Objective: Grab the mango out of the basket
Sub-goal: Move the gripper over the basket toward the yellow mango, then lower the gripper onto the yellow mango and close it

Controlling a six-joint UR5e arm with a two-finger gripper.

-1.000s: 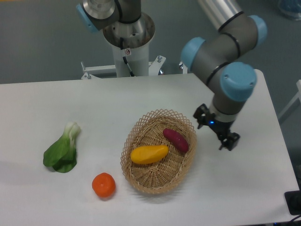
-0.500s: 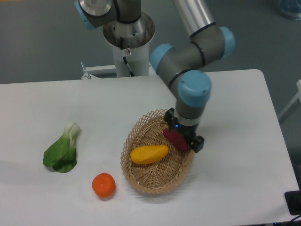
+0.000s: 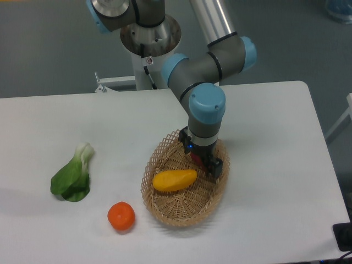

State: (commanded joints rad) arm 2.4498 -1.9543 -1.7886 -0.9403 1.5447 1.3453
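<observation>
The yellow-orange mango [image 3: 174, 180] lies across the middle of the tan wicker basket [image 3: 165, 212] at the table's front centre. My gripper [image 3: 199, 157] hangs over the basket's back right part, just up and right of the mango and apart from it. Its two dark fingers [image 3: 216, 168] stand spread, with nothing held between them. They straddle the dark purple-red sweet potato [image 3: 196, 159], which is mostly hidden under the gripper.
A round orange tangerine [image 3: 121, 216] sits on the table left of the basket. A green leafy bok choy [image 3: 72, 175] lies further left. The arm's base column [image 3: 149, 49] stands at the back edge of the table.
The arm has swung left from beside the basket's right rim to over the basket, now covering most of the sweet potato. The mango has not moved.
</observation>
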